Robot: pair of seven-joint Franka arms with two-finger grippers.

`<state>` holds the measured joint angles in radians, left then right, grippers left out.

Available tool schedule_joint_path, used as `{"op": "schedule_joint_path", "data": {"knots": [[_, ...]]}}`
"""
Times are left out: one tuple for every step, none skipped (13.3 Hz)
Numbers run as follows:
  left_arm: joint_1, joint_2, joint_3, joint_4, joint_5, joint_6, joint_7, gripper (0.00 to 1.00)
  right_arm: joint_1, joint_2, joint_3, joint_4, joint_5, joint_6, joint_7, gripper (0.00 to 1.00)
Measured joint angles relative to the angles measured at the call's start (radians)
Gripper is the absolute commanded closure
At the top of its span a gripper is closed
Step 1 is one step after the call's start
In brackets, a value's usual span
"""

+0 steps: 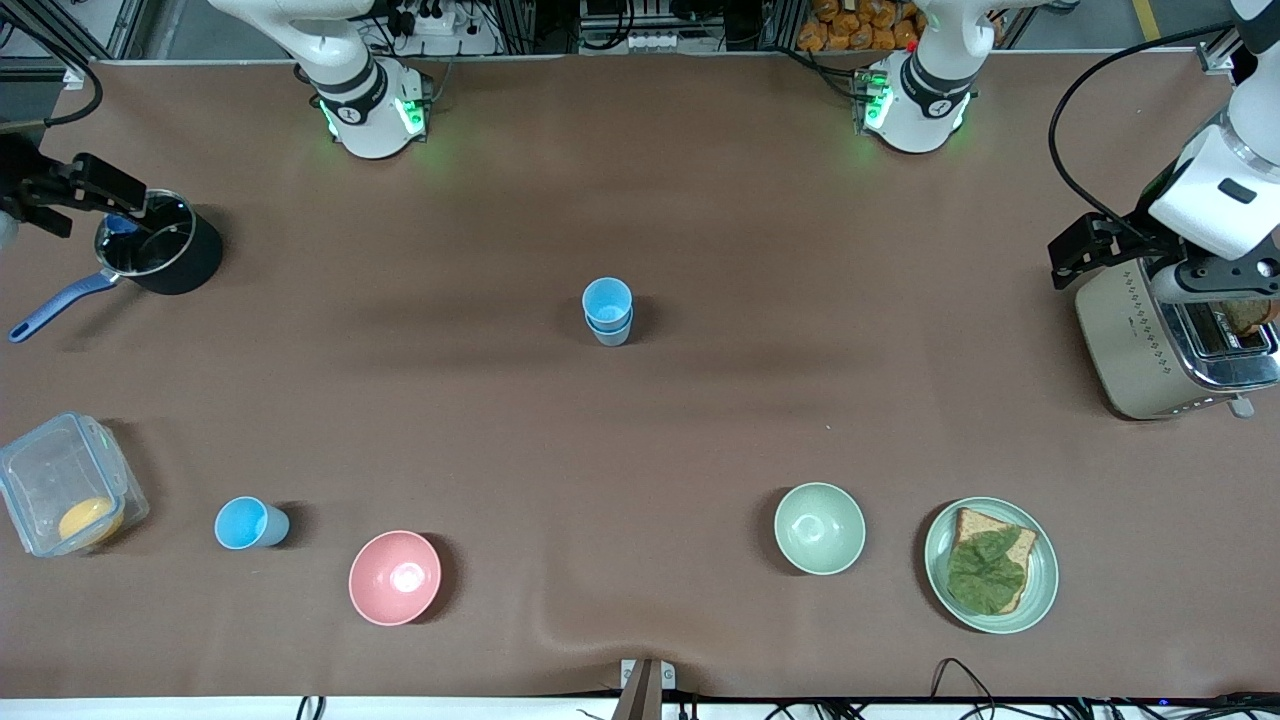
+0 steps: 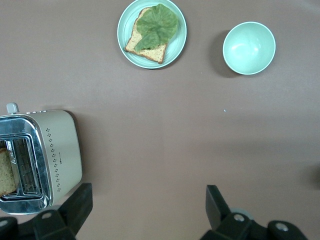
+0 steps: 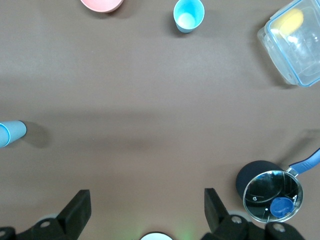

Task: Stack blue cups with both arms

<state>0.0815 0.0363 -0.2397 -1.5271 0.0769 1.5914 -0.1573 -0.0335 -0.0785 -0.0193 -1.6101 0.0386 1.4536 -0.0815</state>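
Two blue cups (image 1: 607, 312) stand nested as a stack in the middle of the table; the stack also shows in the right wrist view (image 3: 11, 133). A third blue cup (image 1: 250, 523) stands alone near the front camera, between the clear container and the pink bowl, and shows in the right wrist view (image 3: 189, 15). My right gripper (image 1: 75, 200) (image 3: 147, 210) is open and empty, up beside the black pot at the right arm's end. My left gripper (image 1: 1095, 248) (image 2: 148, 210) is open and empty, up beside the toaster at the left arm's end.
A black pot (image 1: 165, 245) with a blue handle and a clear container (image 1: 65, 495) are at the right arm's end. A pink bowl (image 1: 394, 577), a pale green bowl (image 1: 819, 527) and a plate (image 1: 1040, 575) with toast and lettuce lie near the front camera. A toaster (image 1: 1150, 340) holds bread.
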Motion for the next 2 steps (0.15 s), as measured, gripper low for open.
{"op": "schedule_joint_path", "data": {"knots": [[0.001,0.0,0.0,0.002,0.0,-0.005,0.0,0.0,0.0,0.0,0.0,0.0,0.0,-0.002,0.0,0.0],[0.003,-0.001,0.002,0.003,0.0,-0.017,0.0,0.0,-0.001,0.001,0.0,0.0,0.0,-0.002,0.0,0.0]]}}
